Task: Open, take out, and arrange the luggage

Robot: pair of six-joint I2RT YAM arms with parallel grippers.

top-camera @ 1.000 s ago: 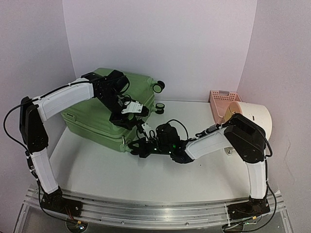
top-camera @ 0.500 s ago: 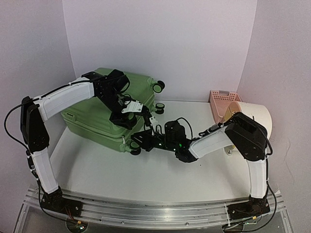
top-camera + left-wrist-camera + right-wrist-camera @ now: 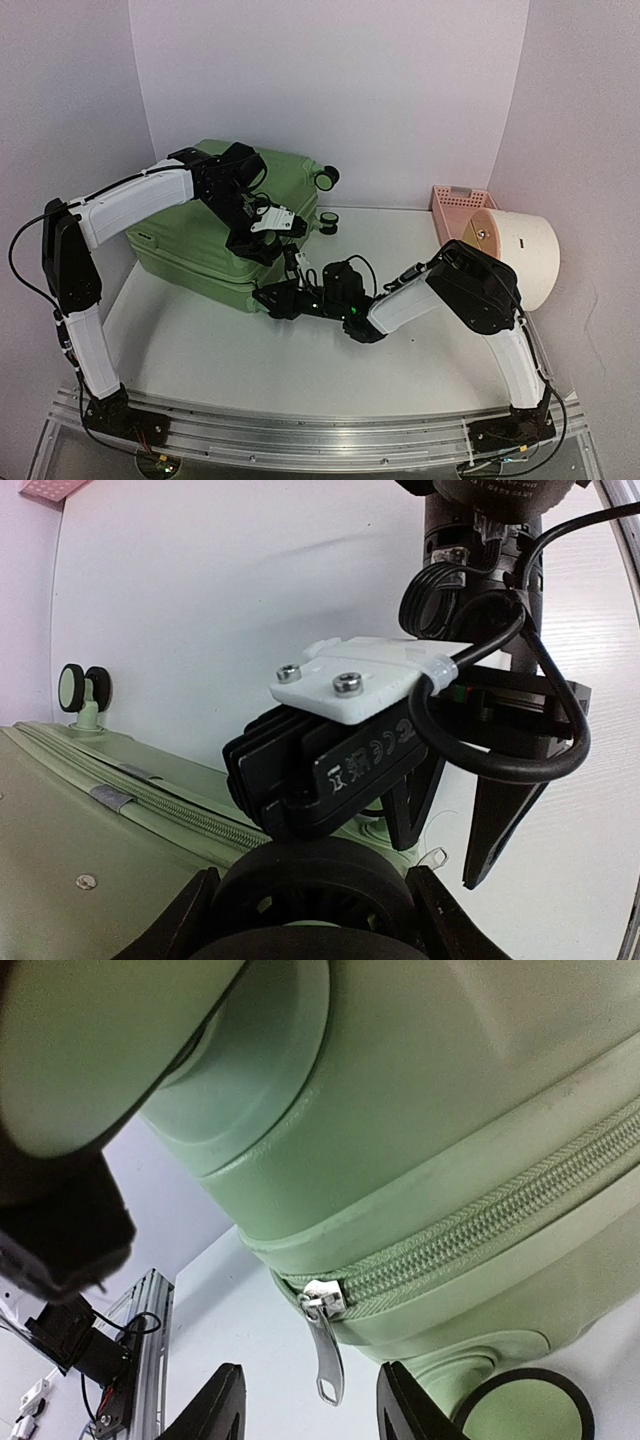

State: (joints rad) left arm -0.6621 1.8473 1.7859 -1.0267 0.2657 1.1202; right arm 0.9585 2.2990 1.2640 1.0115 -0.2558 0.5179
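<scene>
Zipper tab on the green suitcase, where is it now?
In the right wrist view, the zipper tab hangs from the luggage at lower centre, its tip dangling between the open fingers of the right gripper.

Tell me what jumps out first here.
The light-green luggage lies closed at the back left of the table, dwarfing everything else. At its near corner the right pincer stands open at the dangling zipper pull. A cream drum and pink basket sit far right.
</scene>
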